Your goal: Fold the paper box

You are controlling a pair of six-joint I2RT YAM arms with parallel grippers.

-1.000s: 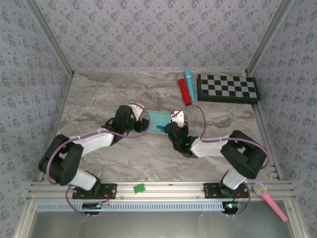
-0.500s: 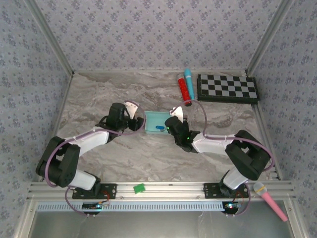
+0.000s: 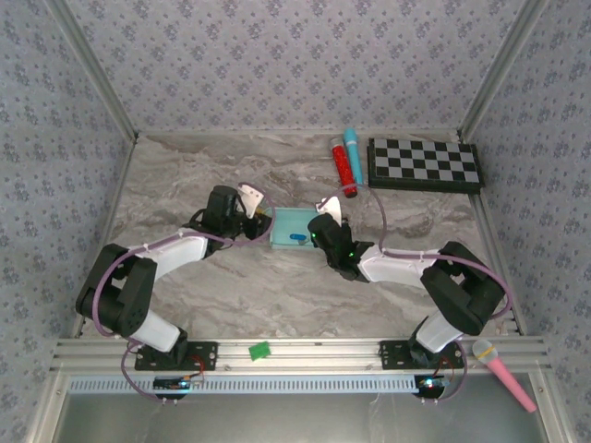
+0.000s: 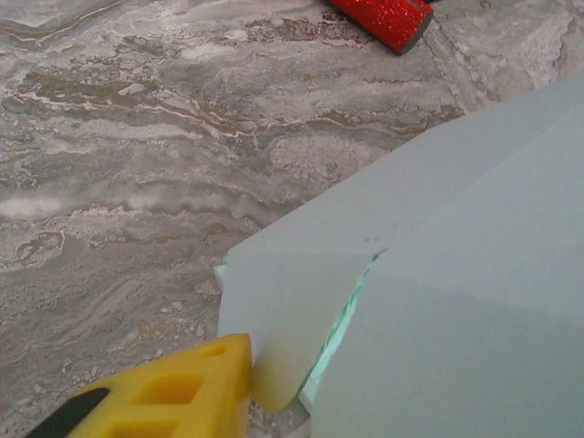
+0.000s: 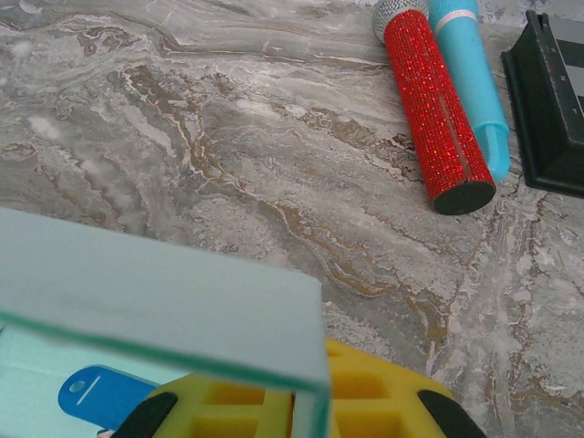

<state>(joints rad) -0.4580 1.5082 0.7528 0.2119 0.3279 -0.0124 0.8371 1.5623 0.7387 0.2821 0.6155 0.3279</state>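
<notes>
"Desk (image 3: pixel 185 175), left side: what was there?"

"Grey marble, with the left pincer (image 3: pixel 261 220) reaching in toward the middle. In its wrist view, one yellow finger (image 4: pixel 173 394) touched a rounded flap of the paper box (image 3: pixel 292 224). Whether the pincer was closed on that flap or only lay against it, I could not tell."

"And the box itself?"

"It sat mid-desk, between the two pincers. It stood as an open tray of pale mint card with its walls up. A small blue tag (image 5: pixel 95 394) lay inside."

"Its right side?"

"The right pincer (image 3: pixel 320 221) was all but closed, pinched on the box's right wall. In the wrist view that wall crossed over the pincer's yellow finger (image 5: pixel 374 392)."

"Further right?"

"A red glitter microphone (image 3: pixel 346 171) and a blue tube (image 3: pixel 354 148) lay side by side near the back edge. Just right of them lay a black-and-white checkerboard (image 3: pixel 425 164). A pink microphone (image 3: pixel 503 371) rested on the front rail (image 3: pixel 314 355) at the far right, well apart from the rest."
</notes>
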